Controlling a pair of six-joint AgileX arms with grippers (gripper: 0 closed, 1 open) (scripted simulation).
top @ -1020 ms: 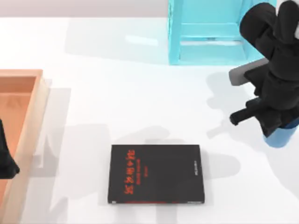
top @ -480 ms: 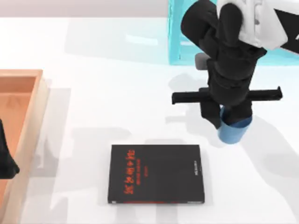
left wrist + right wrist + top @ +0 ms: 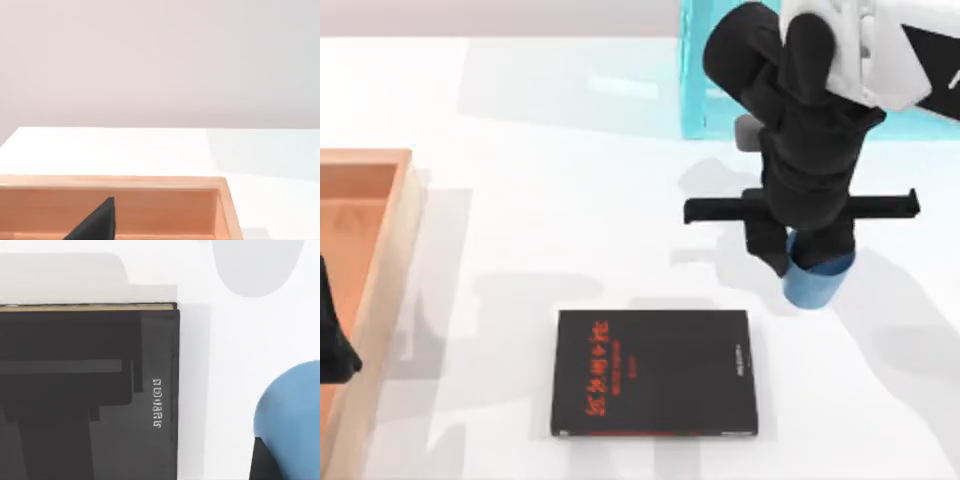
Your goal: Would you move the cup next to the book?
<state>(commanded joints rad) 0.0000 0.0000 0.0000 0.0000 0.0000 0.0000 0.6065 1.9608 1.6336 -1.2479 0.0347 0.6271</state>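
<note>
Top view: right end effector (image 3: 812, 262) clamps the cup (image 3: 814, 284), right of centre, near the book (image 3: 655, 372); left end effector's state unclear.

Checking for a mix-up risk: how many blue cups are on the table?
1. The cup sits toward the table's right, just past the book's far right corner, under the right hand. The arm could hide another.

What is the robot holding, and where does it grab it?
The right gripper holds the small blue cylindrical cup by its upper rim, near the flat black book. The left gripper waits over the wooden tray.
</note>
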